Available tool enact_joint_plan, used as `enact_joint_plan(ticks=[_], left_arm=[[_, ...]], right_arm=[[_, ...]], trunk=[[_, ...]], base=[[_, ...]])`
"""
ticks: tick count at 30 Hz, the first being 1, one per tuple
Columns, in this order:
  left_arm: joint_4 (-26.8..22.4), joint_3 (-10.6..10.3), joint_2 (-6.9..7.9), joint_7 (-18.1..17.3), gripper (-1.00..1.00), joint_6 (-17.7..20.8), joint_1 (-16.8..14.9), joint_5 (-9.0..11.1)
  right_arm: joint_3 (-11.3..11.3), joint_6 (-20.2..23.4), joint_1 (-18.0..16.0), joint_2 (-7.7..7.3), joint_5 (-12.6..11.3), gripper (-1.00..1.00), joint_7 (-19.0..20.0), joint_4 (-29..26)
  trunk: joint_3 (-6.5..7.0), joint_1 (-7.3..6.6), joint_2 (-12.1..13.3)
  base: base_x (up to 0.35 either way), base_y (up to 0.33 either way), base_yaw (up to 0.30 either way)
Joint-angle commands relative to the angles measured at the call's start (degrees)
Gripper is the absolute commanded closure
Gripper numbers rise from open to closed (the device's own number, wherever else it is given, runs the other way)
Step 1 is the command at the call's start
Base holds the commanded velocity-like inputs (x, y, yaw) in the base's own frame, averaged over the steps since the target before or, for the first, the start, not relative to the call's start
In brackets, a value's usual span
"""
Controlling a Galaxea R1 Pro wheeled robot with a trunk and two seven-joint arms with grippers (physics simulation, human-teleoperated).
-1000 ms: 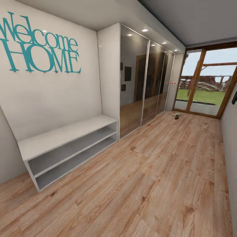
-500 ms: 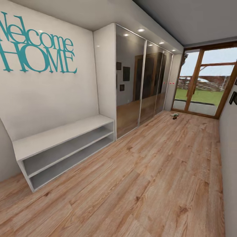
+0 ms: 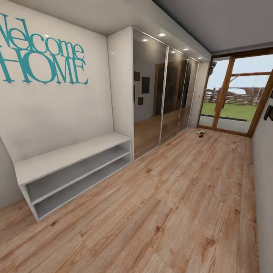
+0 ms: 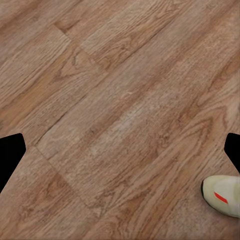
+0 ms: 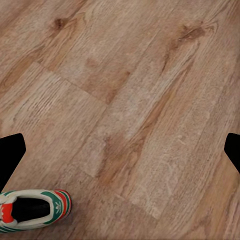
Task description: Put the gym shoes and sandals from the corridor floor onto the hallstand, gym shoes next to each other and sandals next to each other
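Note:
The hallstand (image 3: 72,153), a low light-grey bench with two open shelves, stands bare against the left wall. Far down the corridor floor (image 3: 182,197), by the glass door, lies a small pale-and-dark heap of footwear (image 3: 201,133), too far off to tell gym shoes from sandals. A cream gym shoe end with a red-orange patch (image 4: 224,196) lies on the planks beside my left gripper (image 4: 120,152), which is open and holds nothing. A gym shoe with green stripes (image 5: 33,210) lies on the planks near my open, empty right gripper (image 5: 120,150).
Mirrored wardrobe doors (image 3: 163,98) run along the left wall past the hallstand. A glass door (image 3: 237,100) closes the far end. The right wall (image 3: 263,167) is close. Wide plank floor stretches ahead.
The head camera shifted a second ago, sliding the hallstand and wardrobe slightly left in the picture; it has held still for the last half second. Nothing in the corridor moved.

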Motion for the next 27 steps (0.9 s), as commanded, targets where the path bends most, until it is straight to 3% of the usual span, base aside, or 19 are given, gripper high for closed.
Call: enact_joint_plan(ticks=[1,12,27], left_arm=[[0.04,0.06,-0.01,-0.02,-1.00,-0.18,-0.03,0.08],[0.76,0.10,-0.01,-0.02,-1.00,-0.18,-0.03,0.12],[1.26,0.77,-0.01,-0.02,-1.00,-0.18,-0.03,0.20]], right_arm=[[-0.10,-0.19,-0.03,0.00,0.03,-1.00,0.02,0.05],[-0.10,-0.19,-0.03,-0.01,0.02,-1.00,0.01,0.16],[-0.10,-0.20,-0.02,0.01,0.05,-1.00,-0.03,0.16]], trunk=[[-0.06,0.00,-0.03],[-0.06,0.00,-0.03],[-0.06,0.00,-0.03]], base=[[-0.023,-0.011,0.000],[-0.123,-0.092,0.000],[-0.017,-0.012,0.022]])
